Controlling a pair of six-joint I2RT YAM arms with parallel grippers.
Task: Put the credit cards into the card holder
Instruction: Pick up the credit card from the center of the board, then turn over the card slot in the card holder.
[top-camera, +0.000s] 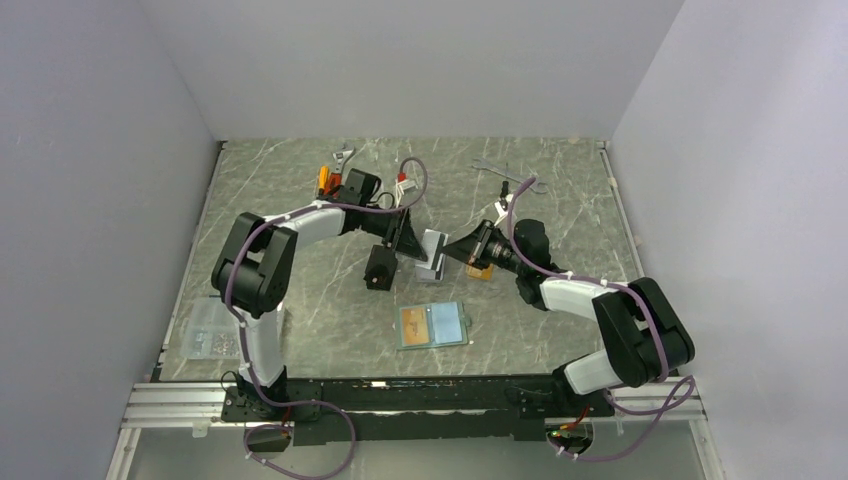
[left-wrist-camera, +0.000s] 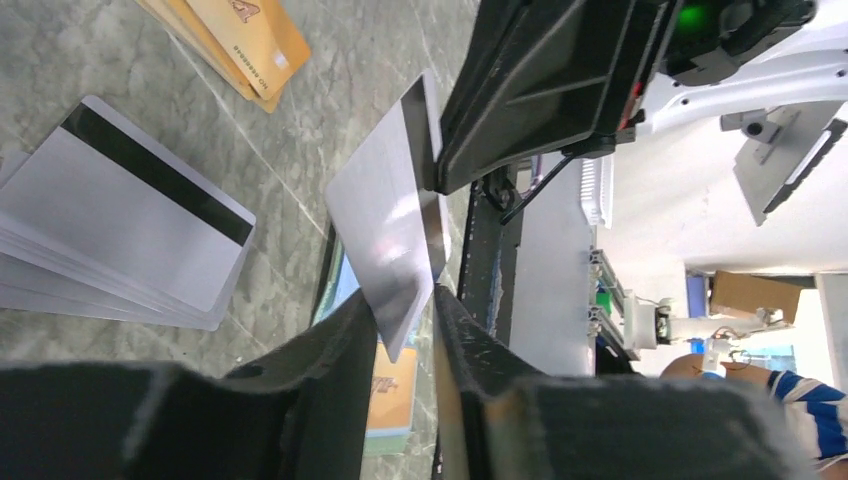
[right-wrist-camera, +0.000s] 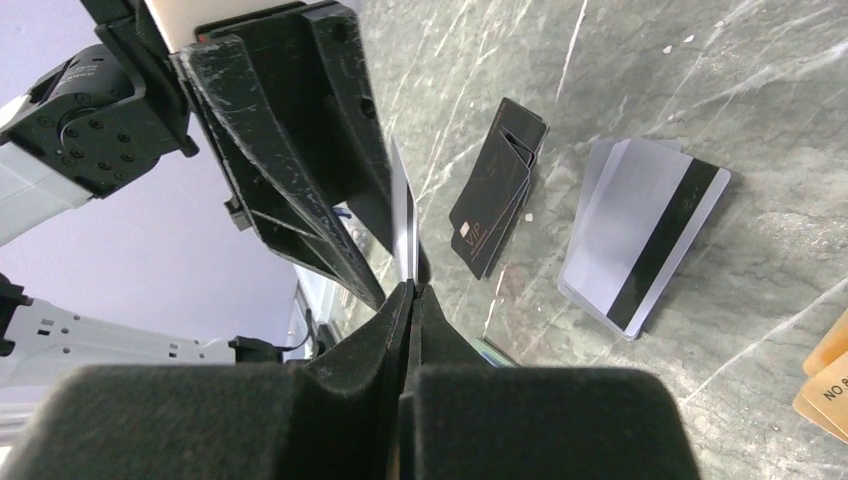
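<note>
A silver-grey credit card (left-wrist-camera: 385, 225) hangs in the air between my two grippers. My right gripper (right-wrist-camera: 410, 285) is shut on one end of it, the card (right-wrist-camera: 403, 215) showing edge-on there. My left gripper (left-wrist-camera: 403, 300) is open, its fingers (left-wrist-camera: 340, 335) either side of the card's near corner with a gap showing. The card holder (top-camera: 450, 322) lies open on the table in front of both grippers (top-camera: 408, 238) (top-camera: 470, 247), an orange card in it. On the table lie a silver stack (left-wrist-camera: 120, 220), black cards (right-wrist-camera: 500, 190) and orange-gold cards (left-wrist-camera: 240, 40).
Wrenches (top-camera: 510, 178) (top-camera: 345, 155) and an orange-handled screwdriver (top-camera: 323, 180) lie at the back of the table. A clear bag of small parts (top-camera: 212, 330) sits at the front left. Grey walls close in the table on three sides.
</note>
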